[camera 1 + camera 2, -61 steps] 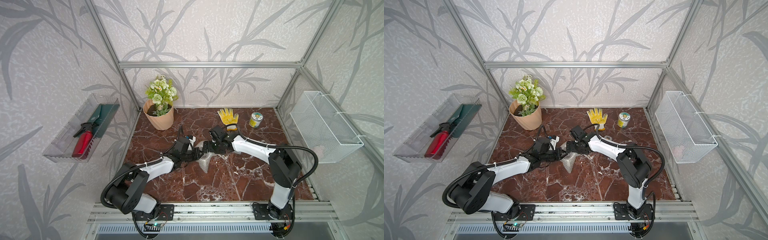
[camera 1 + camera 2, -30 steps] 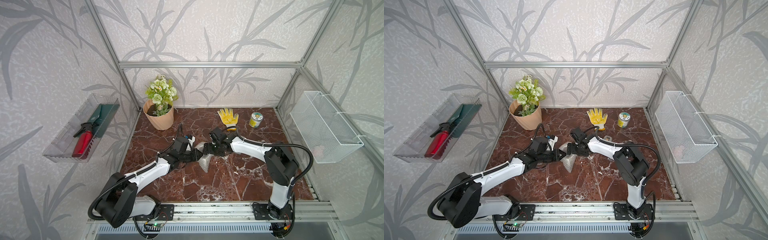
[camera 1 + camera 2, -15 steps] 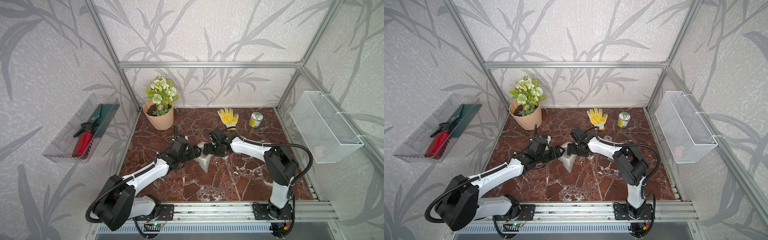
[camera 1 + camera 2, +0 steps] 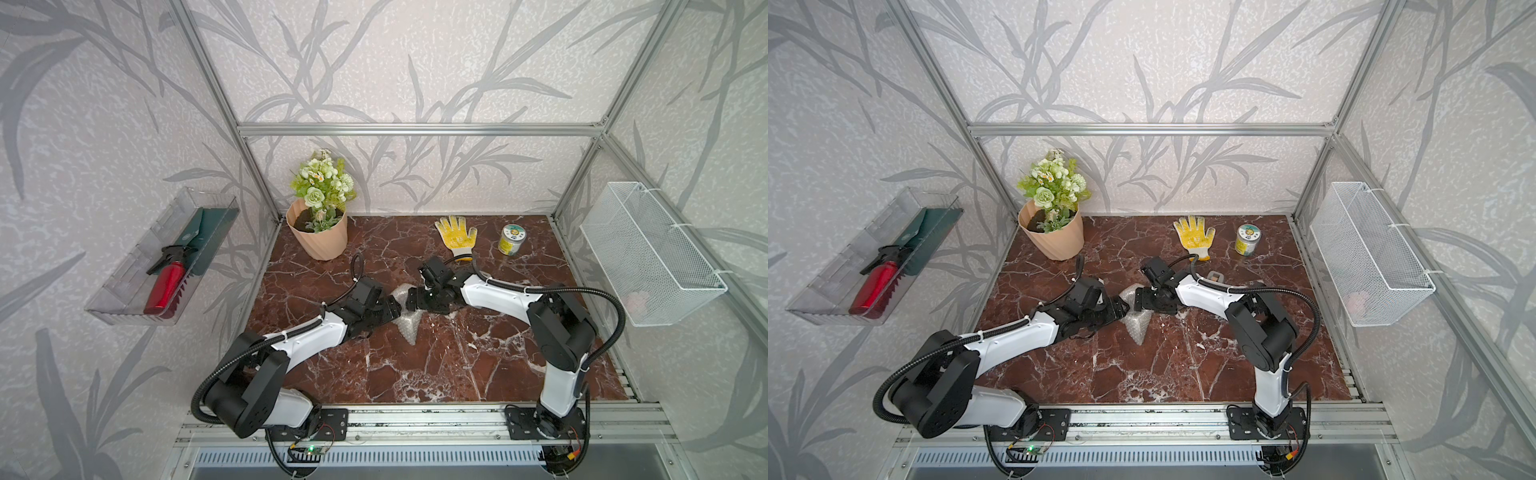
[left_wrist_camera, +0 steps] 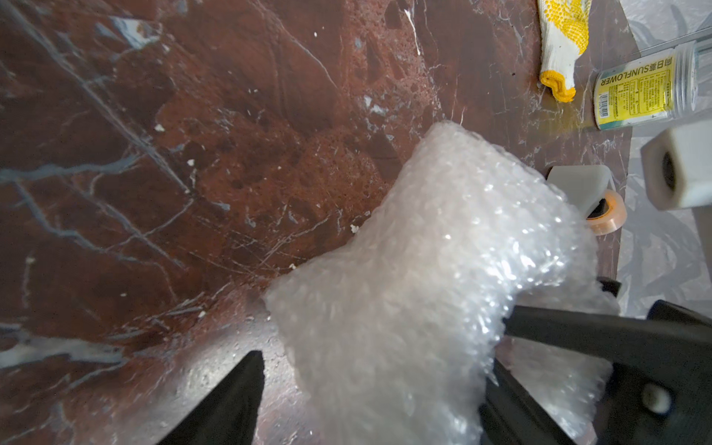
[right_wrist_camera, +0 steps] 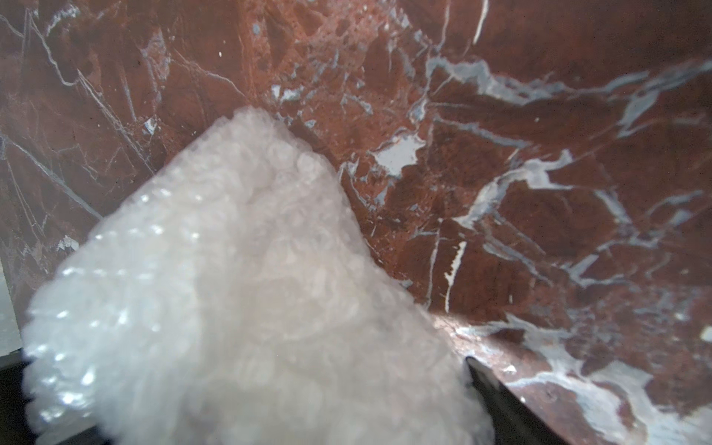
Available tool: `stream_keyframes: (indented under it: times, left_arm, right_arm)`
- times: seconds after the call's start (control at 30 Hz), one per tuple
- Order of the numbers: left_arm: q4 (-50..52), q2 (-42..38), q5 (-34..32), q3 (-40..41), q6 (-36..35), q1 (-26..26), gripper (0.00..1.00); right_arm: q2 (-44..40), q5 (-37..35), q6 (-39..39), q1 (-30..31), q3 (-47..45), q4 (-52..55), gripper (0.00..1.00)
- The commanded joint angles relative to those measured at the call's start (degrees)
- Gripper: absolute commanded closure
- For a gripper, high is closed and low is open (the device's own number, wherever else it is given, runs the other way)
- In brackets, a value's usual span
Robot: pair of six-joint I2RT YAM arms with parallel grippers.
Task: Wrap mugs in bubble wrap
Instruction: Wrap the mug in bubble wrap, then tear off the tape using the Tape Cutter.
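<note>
The bubble wrap (image 4: 408,328) is bunched at the middle of the surface (image 4: 457,365). It is gripped by the right pincer (image 6: 242,366); the left pincer (image 5: 375,362) is spread open around its other end.

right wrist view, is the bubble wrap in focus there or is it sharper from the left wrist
Right wrist view: the bubble wrap is a soft, out-of-focus mass near the lens, while the marble tabletop behind it is sharper. Left wrist view: its near part is blurred too, but the far end shows crisp bubbles with bright glints, and the jar label is readable.
</note>
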State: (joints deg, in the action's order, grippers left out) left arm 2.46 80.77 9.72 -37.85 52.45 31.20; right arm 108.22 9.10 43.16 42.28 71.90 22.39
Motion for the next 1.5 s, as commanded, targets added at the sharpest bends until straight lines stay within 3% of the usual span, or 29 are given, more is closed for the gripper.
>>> stream_keyframes:
  times: [0.0,0.3,0.6,0.73,0.87,1.03,1.13,1.47]
  left_arm:
    - [1.6,1.8,-2.2,-1.2,0.8,0.1,0.24]
    - [7.3,7.1,-1.6,-6.4,-3.1,0.0,0.35]
    - [7.3,8.0,-0.6,-7.1,-5.1,0.1,0.39]
    - [6.8,9.1,0.9,-7.6,-6.6,0.1,0.41]
    - [6.9,9.8,1.8,-8.3,-7.8,0.0,0.43]
    - [7.8,9.5,1.9,-9.0,-9.0,0.0,0.43]
    - [8.0,9.0,2.1,-9.0,-9.5,0.0,0.43]
    - [7.6,9.1,3.5,-9.6,-10.5,0.0,0.43]
  right_arm:
    - [0.2,-0.7,1.2,0.9,-3.2,4.5,0.13]
    - [-4.9,0.8,0.9,0.9,-5.2,0.5,0.13]
    - [-21.5,-0.9,-1.6,-3.8,-13.0,-3.0,0.13]
    - [-31.5,-2.0,-0.4,-11.3,-22.2,-6.2,0.17]
    - [-37.9,7.1,3.2,-24.1,-32.4,-13.6,0.24]
    - [-33.7,20.6,6.1,-33.4,-37.4,-25.8,0.32]
    - [-29.7,24.1,7.1,-36.2,-36.9,-29.6,0.35]
    - [-24.2,21.8,6.2,-38.7,-35.3,-28.2,0.5]
